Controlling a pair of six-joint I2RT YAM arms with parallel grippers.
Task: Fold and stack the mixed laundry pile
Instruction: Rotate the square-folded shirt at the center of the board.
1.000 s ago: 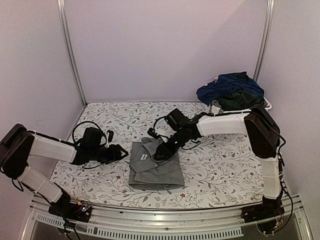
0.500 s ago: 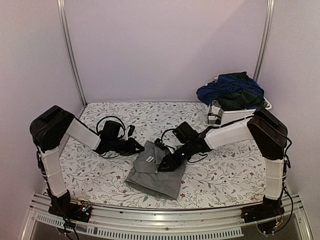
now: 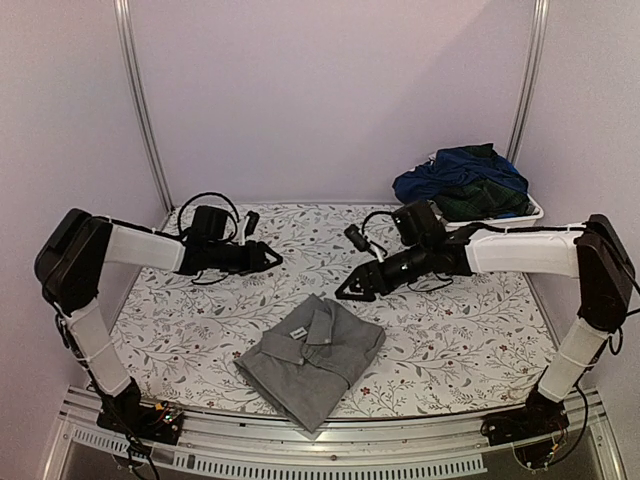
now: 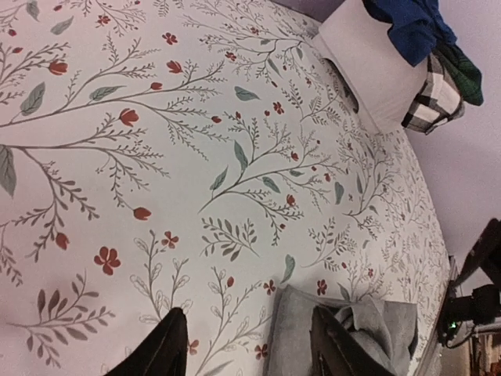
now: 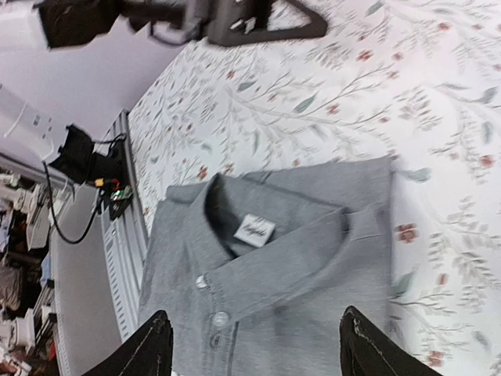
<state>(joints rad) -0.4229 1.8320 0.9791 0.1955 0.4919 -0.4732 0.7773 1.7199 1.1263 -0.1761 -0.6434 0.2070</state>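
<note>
One down, at least two waiting: leaving the grey shirt (image 3: 312, 360) folded into a compact packet at lower centre of the overhead frame, collar and label facing up, flat on the floral table cloth (image 3: 450, 320) and touching neither arm; holding the left gripper (image 3: 268, 258) at centre-left of that frame, up and to the left of the shirt and apart from it, fingers parted partway and gripping nothing, with patterned cloth and the shirt's edge between them in the left wrist view; holding the right gripper (image 3: 345, 293) just right of centre, above the shirt in the frame and clear of it, fingers spread wide and likewise carrying nothing, with the shirt's collar and buttons framed between them in the right wrist view; leaving the navy garment (image 3: 455, 175) and the dark green plaid garment (image 3: 480, 200) bunched together, unfolded, heaped in the white bin (image 3: 535, 210) at upper right, well apart from both grippers; judging the job as only begun, with a first piece folded and serving as the likely base of the stack; fetching, flattening, folding and stacking the heap's contents all remaining to do; counting the pieces in that heap proving impossible from these views.
</note>
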